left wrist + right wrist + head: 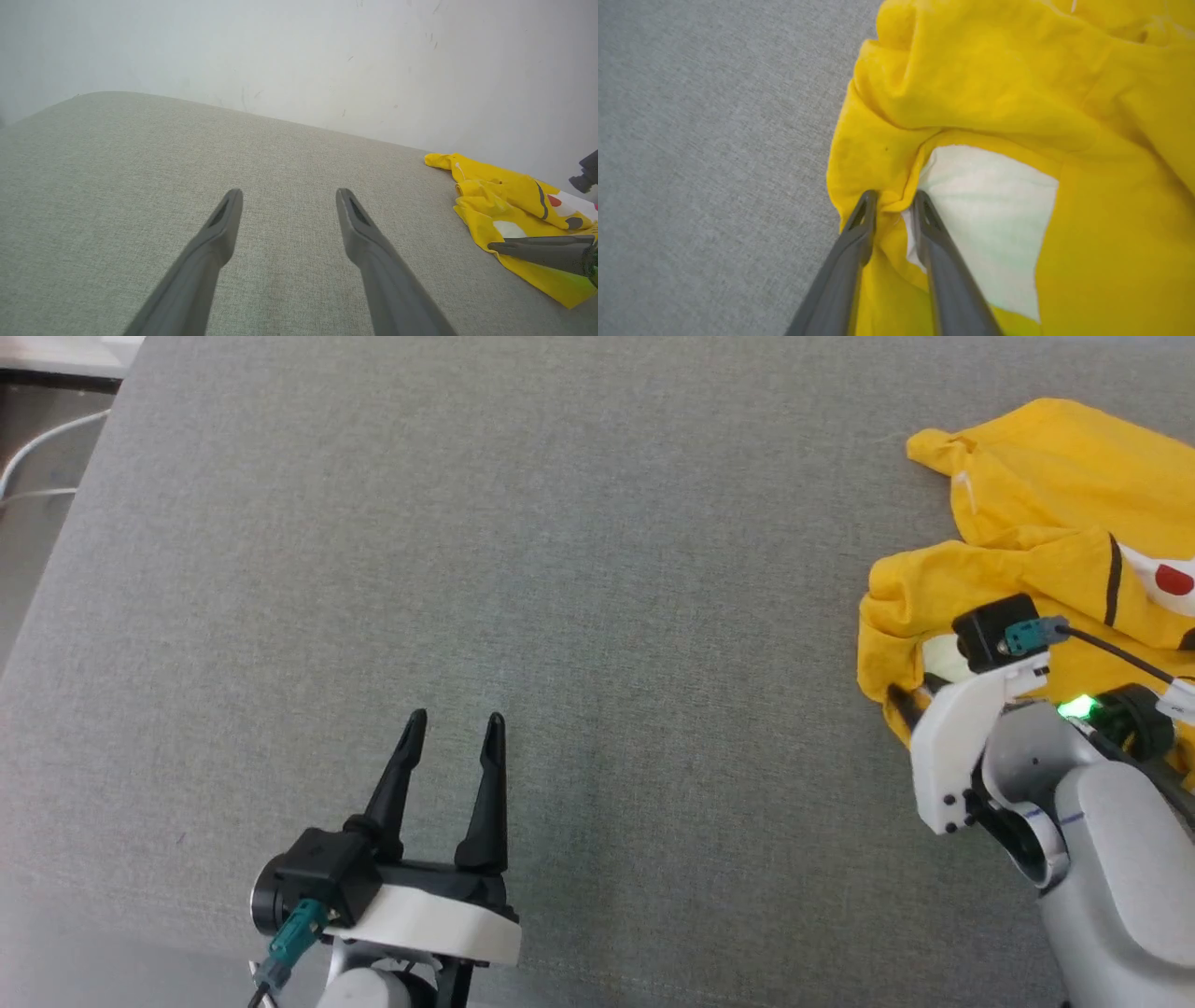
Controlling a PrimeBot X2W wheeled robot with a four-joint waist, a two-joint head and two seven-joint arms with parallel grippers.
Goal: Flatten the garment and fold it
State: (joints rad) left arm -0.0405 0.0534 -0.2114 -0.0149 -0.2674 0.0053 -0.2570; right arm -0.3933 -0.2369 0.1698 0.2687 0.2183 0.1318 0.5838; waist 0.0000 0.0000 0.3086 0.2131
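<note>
1. The left gripper (456,719) is nearest, at the lower left of the head view. Its two dark fingers point up the picture and stand wide apart with nothing between them. It is poised over bare cloth, well apart from the shirt.
2. The grey woven surface (607,569) spreads across the middle. In the left wrist view it runs back to a pale wall (280,46).
3. The right gripper (910,695) is at the right, reaching onto the near-left edge of the shirt. A green light (1075,707) glows on its arm.
4. In the right wrist view its fingers stand narrow, one on each side of a raised fold of yellow fabric that fills the gap between the tips. Whether they grip that fold firmly I cannot tell.
5. The garment (1046,523) lies crumpled at the right edge of the surface, with one pointed corner reaching up and to the left.
6. A white patch (990,205) lies just beside the gripper's fingertips. Further right are a black stripe (1113,581) and a red dot (1174,581).
</note>
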